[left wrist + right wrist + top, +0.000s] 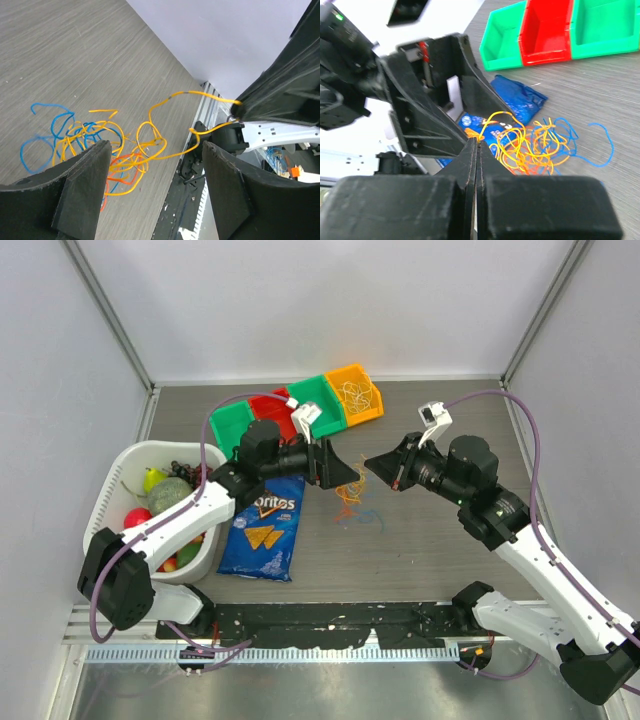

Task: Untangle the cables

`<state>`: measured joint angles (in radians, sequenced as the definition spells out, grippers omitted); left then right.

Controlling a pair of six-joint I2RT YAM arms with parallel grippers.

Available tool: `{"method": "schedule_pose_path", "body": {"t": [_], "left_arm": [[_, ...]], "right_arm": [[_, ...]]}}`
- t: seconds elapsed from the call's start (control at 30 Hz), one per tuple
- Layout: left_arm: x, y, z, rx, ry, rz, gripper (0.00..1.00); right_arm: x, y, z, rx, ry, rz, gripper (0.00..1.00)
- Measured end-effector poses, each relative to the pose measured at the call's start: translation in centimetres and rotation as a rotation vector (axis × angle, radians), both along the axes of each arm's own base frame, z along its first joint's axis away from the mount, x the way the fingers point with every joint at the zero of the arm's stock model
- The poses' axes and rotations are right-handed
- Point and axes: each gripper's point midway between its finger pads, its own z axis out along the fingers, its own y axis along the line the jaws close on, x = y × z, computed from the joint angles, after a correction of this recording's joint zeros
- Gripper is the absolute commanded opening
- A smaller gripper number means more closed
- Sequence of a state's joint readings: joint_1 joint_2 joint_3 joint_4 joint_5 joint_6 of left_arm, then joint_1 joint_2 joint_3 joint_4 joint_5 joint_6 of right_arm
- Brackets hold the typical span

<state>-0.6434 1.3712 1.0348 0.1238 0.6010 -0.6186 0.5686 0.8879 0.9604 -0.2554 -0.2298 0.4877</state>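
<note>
Grey tabletop (430, 550) beneath tangled cables (353, 502)

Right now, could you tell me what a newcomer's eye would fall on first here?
The bright tangle of cables hangs over mid-table. Just above it the right claw is shut on a yellow strand, nearly touching the open left claw. A blue Doritos bag lies beside them.

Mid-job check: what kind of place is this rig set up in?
Probably a lab test cell: plain white walls box in the table, and the props are coloured sorting bins, a white basket of toy-like fruit and a Doritos bag.
</note>
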Motion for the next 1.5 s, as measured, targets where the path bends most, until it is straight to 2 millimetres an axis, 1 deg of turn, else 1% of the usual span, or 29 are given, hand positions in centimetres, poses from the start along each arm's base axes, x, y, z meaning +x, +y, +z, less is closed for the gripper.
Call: {"method": "schedule_pose_path", "body": {"t": [0.1, 0.23, 0.33, 0.4, 0.5, 0.53, 0.6, 0.7, 0.73, 0.8, 0.83, 0.87, 0.9, 0.97, 1.0, 1.03, 1.07, 1.2, 1.27, 1.3, 1.33, 1.37, 1.43, 1.5], "left_arm": [[-0.6, -0.2, -1.1, -0.006, -0.012, 0.000, 0.76], [-0.8, -0.5, -2.3, 0.007, -0.004, 0.009, 0.76], [-0.1, -0.9, -3.3, 0.025, 0.008, 0.029, 0.69], [0.6, -1.2, -4.6, 0.052, 0.032, 0.046, 0.64], [1.6, -1.4, -6.9, 0.109, 0.084, 0.079, 0.58], [1.8, -1.5, -7.9, 0.135, 0.109, 0.085, 0.56], [2.2, -1.7, -9.3, 0.166, 0.148, 0.090, 0.55], [2.1, -1.9, -11.7, 0.208, 0.211, 0.091, 0.54], [1.9, -1.9, -12.3, 0.220, 0.233, 0.091, 0.54], [1.7, -1.9, -12.9, 0.235, 0.252, 0.087, 0.57], [1.5, -1.9, -13.0, 0.239, 0.256, 0.082, 0.58], [1.4, -1.8, -12.8, 0.239, 0.255, 0.079, 0.59], [1.3, -1.8, -12.5, 0.240, 0.249, 0.074, 0.61], [1.3, -1.3, -11.2, 0.226, 0.221, 0.070, 0.68], [1.2, -1.1, -10.3, 0.212, 0.202, 0.068, 0.79], [1.0, -0.5, -7.7, 0.167, 0.147, 0.074, 0.85], [0.9, -0.1, -6.1, 0.140, 0.107, 0.077, 0.87], [-0.4, 1.8, 1.9, -0.015, -0.106, 0.093, 0.89], [-1.1, 2.3, 4.7, -0.079, -0.188, 0.086, 0.91], [-1.4, 2.3, 5.5, -0.098, -0.209, 0.080, 0.91], [-1.7, 2.3, 6.0, -0.120, -0.229, 0.069, 0.91], [-1.8, 2.2, 6.3, -0.139, -0.236, 0.059, 0.89], [-2.0, 1.8, 5.7, -0.156, -0.223, 0.037, 0.86], [-2.0, 1.3, 4.6, -0.154, -0.194, 0.020, 0.83]], "right_arm": [[-0.7, 0.8, 1.1, 0.040, 0.010, 0.052, 0.01], [-1.5, 1.8, 1.9, 0.092, 0.023, 0.112, 0.01], [-2.1, 2.4, 2.9, 0.144, 0.024, 0.154, 0.01], [-2.5, 2.8, 3.6, 0.176, 0.022, 0.187, 0.01], [-2.9, 3.0, 4.6, 0.197, 0.020, 0.204, 0.01], [-3.0, 2.9, 5.4, 0.202, 0.014, 0.205, 0.01], [-3.3, 2.6, 8.1, 0.224, -0.029, 0.204, 0.01], [-4.2, 1.6, 14.3, 0.283, -0.151, 0.191, 0.01], [-4.8, 1.0, 16.7, 0.308, -0.207, 0.187, 0.01], [-5.6, 0.0, 19.9, 0.338, -0.286, 0.166, 0.01], [-5.8, -0.4, 21.1, 0.348, -0.319, 0.151, 0.01], [-6.0, -0.9, 21.9, 0.354, -0.343, 0.139, 0.01], [-6.2, -1.2, 22.2, 0.353, -0.361, 0.127, 0.01], [-6.3, -1.7, 22.1, 0.344, -0.375, 0.107, 0.01], [-6.2, -1.8, 21.5, 0.334, -0.372, 0.098, 0.01], [-5.7, -1.7, 20.0, 0.310, -0.349, 0.090, 0.01], [-5.4, -1.4, 18.8, 0.290, -0.327, 0.089, 0.01], [-4.2, 0.0, 12.7, 0.202, -0.216, 0.127, 0.01], [-3.7, 0.7, 9.7, 0.161, -0.155, 0.147, 0.01], [-3.6, 0.9, 8.1, 0.140, -0.120, 0.156, 0.01], [-3.6, 1.1, 6.8, 0.126, -0.093, 0.166, 0.01], [-3.7, 1.3, 5.9, 0.118, -0.073, 0.177, 0.01], [-3.9, 1.6, 5.1, 0.119, -0.054, 0.201, 0.01], [-4.2, 2.0, 5.3, 0.137, -0.054, 0.225, 0.01]]}}
